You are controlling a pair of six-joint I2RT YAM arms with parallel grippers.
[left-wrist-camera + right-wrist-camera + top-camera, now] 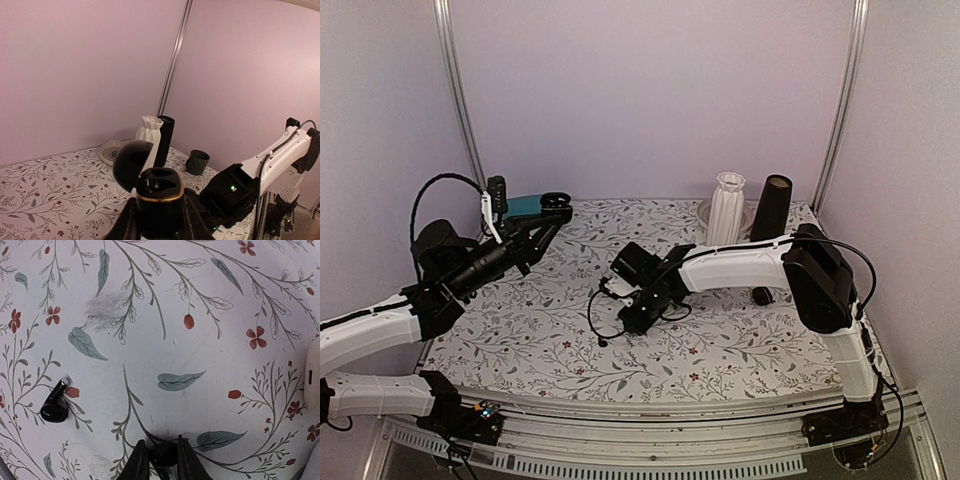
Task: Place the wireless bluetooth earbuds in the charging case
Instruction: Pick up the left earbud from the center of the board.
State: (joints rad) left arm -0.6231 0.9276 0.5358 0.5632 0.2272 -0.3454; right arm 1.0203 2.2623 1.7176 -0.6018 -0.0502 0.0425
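My left gripper [160, 222] is shut on the black charging case [159, 196] and holds it upright in the air above the table's left side; its lid [131, 162] stands open and the two wells show. In the top view the case [556, 204] is at the left arm's tip. My right gripper [163, 460] is low over the table's middle [630, 320], shut on one black earbud [164, 454] right at the cloth. The other earbud [54, 406] lies loose on the cloth to its left.
A white ribbed vase [725, 208], a black cylinder [772, 208] and a plate [111, 151] stand at the back right. A dark mug [198, 162] sits near the right arm. A white object [315, 375] shows at the right wrist view's edge.
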